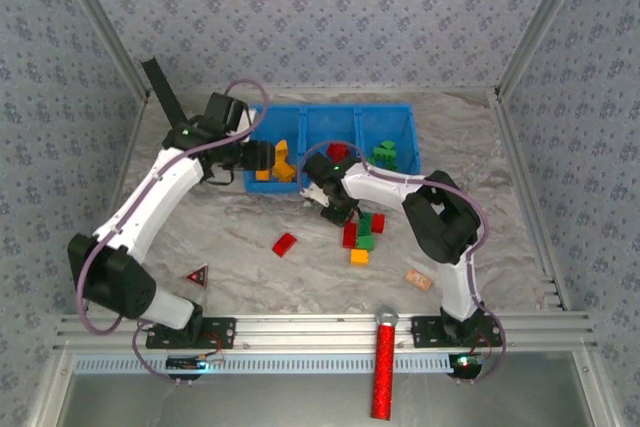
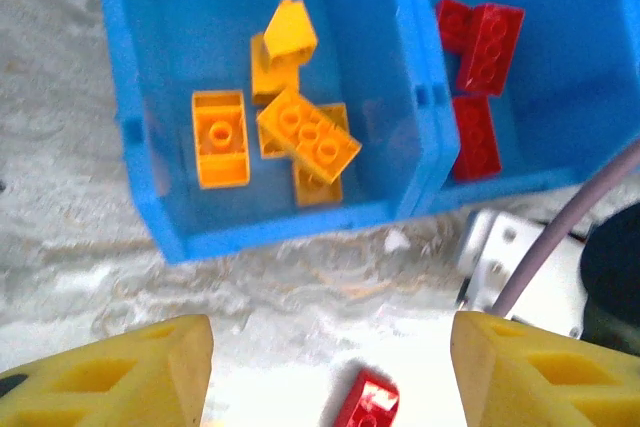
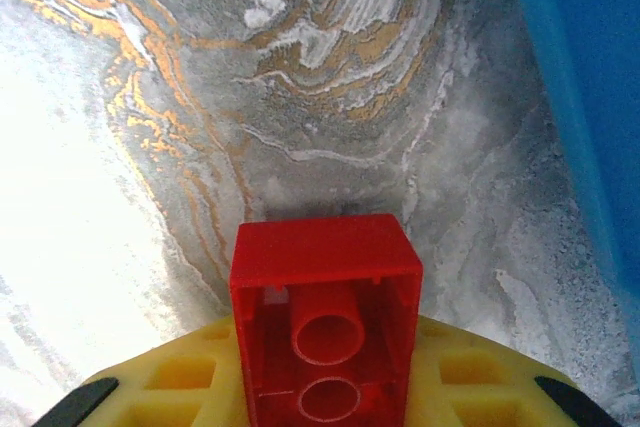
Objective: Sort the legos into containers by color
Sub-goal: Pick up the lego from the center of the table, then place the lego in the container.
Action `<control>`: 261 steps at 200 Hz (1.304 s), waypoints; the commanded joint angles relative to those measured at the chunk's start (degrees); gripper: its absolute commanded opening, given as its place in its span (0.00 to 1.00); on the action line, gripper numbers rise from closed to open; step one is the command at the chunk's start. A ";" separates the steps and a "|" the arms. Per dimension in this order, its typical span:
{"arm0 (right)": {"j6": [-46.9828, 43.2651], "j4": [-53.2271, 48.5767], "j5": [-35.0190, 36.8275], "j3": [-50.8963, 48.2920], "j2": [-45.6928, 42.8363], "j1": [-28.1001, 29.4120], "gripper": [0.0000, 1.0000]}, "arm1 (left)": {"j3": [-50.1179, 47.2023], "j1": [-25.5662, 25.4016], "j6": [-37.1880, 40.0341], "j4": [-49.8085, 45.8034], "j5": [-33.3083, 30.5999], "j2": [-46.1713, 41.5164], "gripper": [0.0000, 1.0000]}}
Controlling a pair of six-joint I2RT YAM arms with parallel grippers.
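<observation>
Within the clenched right claw [image 3: 325, 402] sits a glossy red brick [image 3: 325, 287], hollow tubed underside showing, over the marbled tabletop [image 3: 300, 77]; the left claw [image 2: 330, 372] hangs released before the blue plastic containers [image 2: 130, 137]; its wrist view shows studded orange bricks [image 2: 305, 132] and stored red bricks [image 2: 490, 42] in adjoining compartments.
</observation>
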 commanded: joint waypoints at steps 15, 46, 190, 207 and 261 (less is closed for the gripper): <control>2.93 -0.84 -6.73 0.83 -8.32 -0.93 0.23 | -5.26 0.24 2.31 -5.19 -1.28 -7.87 0.65; 3.63 0.16 -11.15 3.75 -13.74 -2.61 0.23 | -9.88 0.24 1.00 -6.94 -1.56 -12.04 0.65; 5.91 3.38 5.93 30.49 6.31 -8.82 0.25 | -18.50 -18.94 -13.48 -6.97 -2.79 -13.92 0.68; 6.63 2.35 5.27 34.19 10.24 -9.30 0.25 | -20.19 -23.03 -16.59 -4.99 -2.36 -13.13 0.68; 9.73 0.13 3.23 43.94 20.12 -11.94 0.26 | -19.83 -33.21 -21.67 -2.61 -4.14 -10.45 0.69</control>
